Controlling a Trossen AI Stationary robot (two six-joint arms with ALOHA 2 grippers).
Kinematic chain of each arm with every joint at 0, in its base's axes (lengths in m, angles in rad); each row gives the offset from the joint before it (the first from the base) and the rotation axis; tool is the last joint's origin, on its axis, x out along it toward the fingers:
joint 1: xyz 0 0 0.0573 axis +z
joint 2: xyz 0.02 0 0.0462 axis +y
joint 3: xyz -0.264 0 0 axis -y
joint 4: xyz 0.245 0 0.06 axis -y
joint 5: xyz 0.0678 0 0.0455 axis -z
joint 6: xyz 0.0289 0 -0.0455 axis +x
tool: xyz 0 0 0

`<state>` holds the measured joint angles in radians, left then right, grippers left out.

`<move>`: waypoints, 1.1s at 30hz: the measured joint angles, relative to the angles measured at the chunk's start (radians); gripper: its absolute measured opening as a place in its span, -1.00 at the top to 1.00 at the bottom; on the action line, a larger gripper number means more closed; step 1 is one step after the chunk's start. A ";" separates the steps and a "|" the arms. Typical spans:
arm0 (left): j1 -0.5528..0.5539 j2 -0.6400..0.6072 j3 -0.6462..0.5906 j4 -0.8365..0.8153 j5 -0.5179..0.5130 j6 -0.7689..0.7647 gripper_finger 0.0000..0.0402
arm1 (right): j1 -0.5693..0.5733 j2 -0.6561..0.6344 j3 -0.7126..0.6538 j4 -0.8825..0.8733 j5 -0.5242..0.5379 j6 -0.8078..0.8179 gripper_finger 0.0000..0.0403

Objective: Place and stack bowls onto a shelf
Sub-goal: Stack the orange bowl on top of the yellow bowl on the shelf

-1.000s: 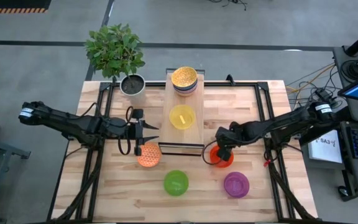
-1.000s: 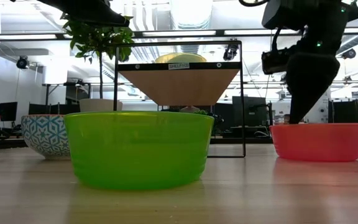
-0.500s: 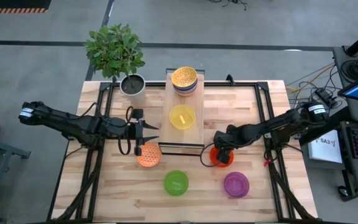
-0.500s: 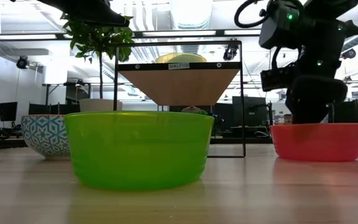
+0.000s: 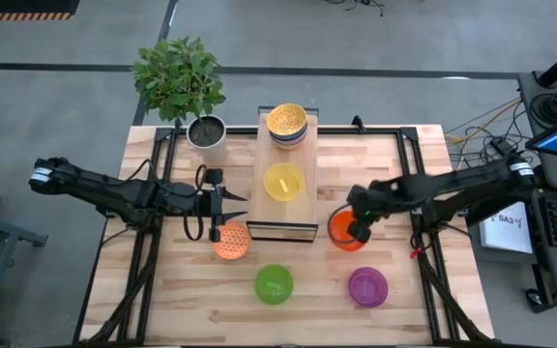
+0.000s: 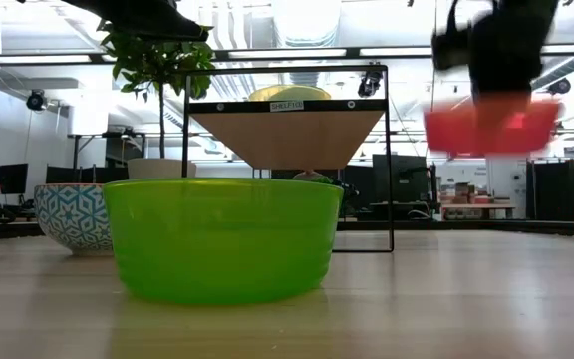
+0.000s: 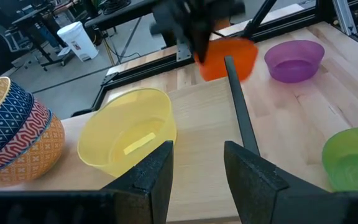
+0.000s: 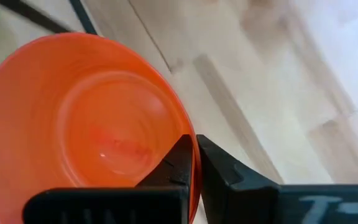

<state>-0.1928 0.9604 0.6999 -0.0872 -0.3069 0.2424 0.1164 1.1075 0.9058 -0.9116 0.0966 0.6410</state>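
My right gripper [image 5: 359, 228] is shut on the red bowl [image 5: 341, 229], which hangs in the air to the right of the shelf's near end [image 6: 491, 125]. The pale wooden shelf [image 5: 303, 198] carries a yellow bowl [image 5: 282, 181] and, at its far end, a stack topped by a gold bowl [image 5: 286, 122]. My left gripper [image 7: 197, 180] stands open left of the shelf, just beyond a patterned bowl [image 5: 230, 240] on the table. A green bowl [image 5: 274, 283] and a purple bowl [image 5: 367, 286] sit on the near part of the table. My right gripper pinches the red bowl's rim [image 8: 186, 127] on the side toward the table's right edge, with one finger [image 8: 173, 168] inside the bowl and the other outside. The fingers come from above, pointing down. The bowl hangs clear of the table with its mouth up.
A white pot with a leafy plant [image 5: 206, 130] stands at the far left of the shelf. The dark shelf frame [image 6: 387, 160] rises beside the lifted bowl. Bare tabletop lies to the right of the shelf [image 5: 375, 164].
My right gripper has shut on the red bowl's rim and gone up and slightly toward the table's right edge. The bowl, which stood on the table, now hangs clear at about the height of the shelf board.
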 joint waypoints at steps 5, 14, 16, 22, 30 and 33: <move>0.000 0.000 0.000 0.012 0.000 0.003 0.37 | -0.036 -0.098 0.142 -0.042 0.019 0.013 0.96; 0.000 0.000 0.000 0.025 0.000 0.008 0.37 | -0.120 -0.038 0.398 -0.040 0.114 -0.005 0.96; 0.000 0.000 0.000 0.025 0.000 0.008 0.37 | -0.141 0.008 0.454 -0.032 0.113 -0.005 0.96; 0.000 0.000 0.000 0.024 0.000 0.008 0.37 | -0.218 0.166 0.632 -0.030 0.057 -0.081 0.96; 0.000 0.000 0.000 0.013 0.000 0.007 0.37 | -0.335 0.340 0.810 -0.034 -0.098 -0.183 0.96; 0.000 0.000 0.000 0.007 0.000 0.007 0.37 | -0.371 0.394 0.849 -0.034 -0.139 -0.202 0.96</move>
<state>-0.1928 0.9604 0.6998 -0.0797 -0.3071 0.2497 -0.2543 1.5010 1.7544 -0.9452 -0.0421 0.4389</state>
